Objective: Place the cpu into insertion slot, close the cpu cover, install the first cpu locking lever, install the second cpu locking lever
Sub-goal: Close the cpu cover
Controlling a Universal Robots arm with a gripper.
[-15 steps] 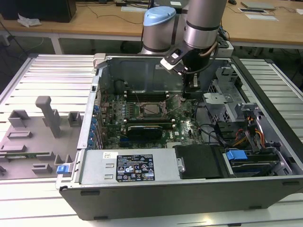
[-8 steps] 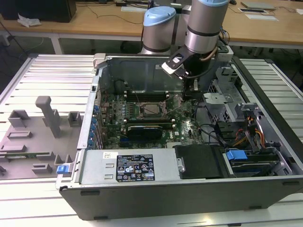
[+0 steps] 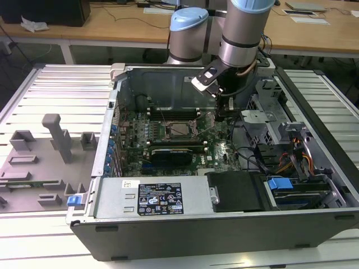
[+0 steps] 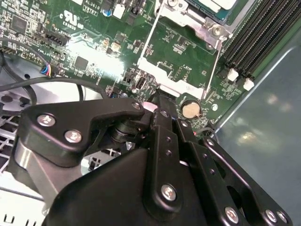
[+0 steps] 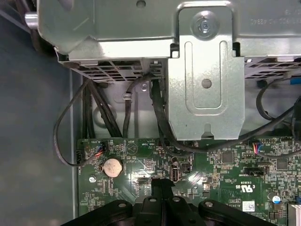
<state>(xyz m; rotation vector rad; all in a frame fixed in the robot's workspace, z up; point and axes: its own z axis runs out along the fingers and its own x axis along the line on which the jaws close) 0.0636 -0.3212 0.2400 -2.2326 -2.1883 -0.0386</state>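
The gripper (image 3: 223, 116), its fingers (image 5: 155, 187) pressed together, hangs low over the green motherboard (image 3: 216, 148) near a coin cell (image 5: 113, 167) — the insertion slot (image 3: 180, 128) lies at about nine o'clock of it in the exterior view. The open computer case (image 3: 224, 235) rests on a ribbed metal table (image 3: 56, 84); wooden desks (image 3: 112, 25) stand at twelve o'clock.

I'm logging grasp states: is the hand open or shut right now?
Shut. In the first wrist view the fingers of the hand meet along a thin seam over the motherboard, with nothing visible between them.
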